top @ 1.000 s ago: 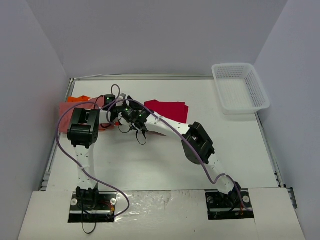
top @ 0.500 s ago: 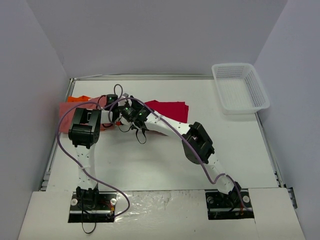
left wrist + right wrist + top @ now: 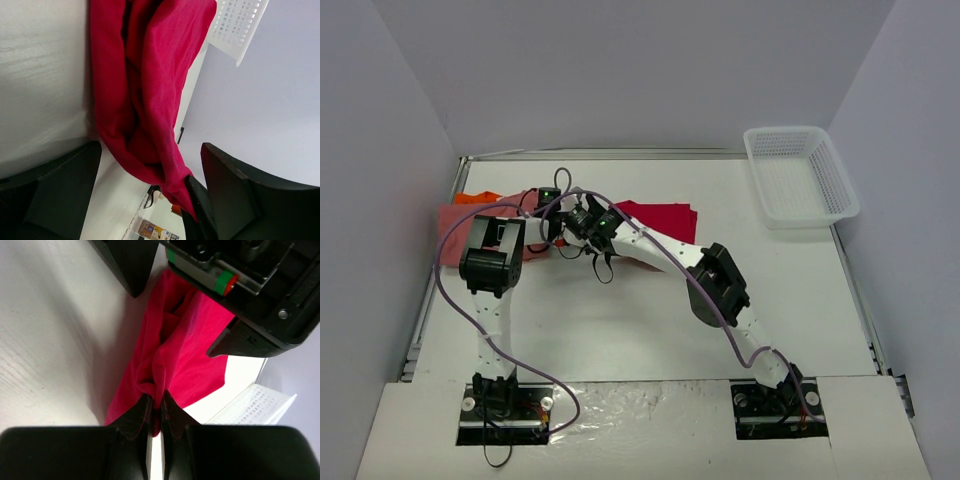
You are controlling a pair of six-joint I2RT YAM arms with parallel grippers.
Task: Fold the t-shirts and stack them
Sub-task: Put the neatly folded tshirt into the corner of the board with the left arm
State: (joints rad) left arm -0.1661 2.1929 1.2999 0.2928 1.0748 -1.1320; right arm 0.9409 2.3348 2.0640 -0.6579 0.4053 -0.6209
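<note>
A bright red t-shirt (image 3: 658, 219) lies bunched at the table's far middle. My right gripper (image 3: 578, 218) is shut on a fold of its left end, the cloth (image 3: 175, 355) pinched between the fingertips (image 3: 156, 407). My left gripper (image 3: 564, 232) faces it, open wide, with the lifted red cloth (image 3: 145, 100) hanging between its fingers (image 3: 240, 195) without being pinched. The right gripper's dark fingertip shows there, holding the shirt's corner. A salmon pink t-shirt (image 3: 455, 221) lies at the far left with an orange one (image 3: 478, 198) partly under it. Both arms hide much of them.
A white mesh basket (image 3: 800, 175) stands at the far right corner, and also shows as the basket (image 3: 235, 25) behind the red cloth and the basket (image 3: 250, 405) in the right wrist view. The purple cable (image 3: 445, 290) loops round the left arm. Grey walls close in on three sides.
My left gripper has opened a little wider. Both wrists have shifted slightly right and toward the back, with the red cloth still pinched by the right gripper.
</note>
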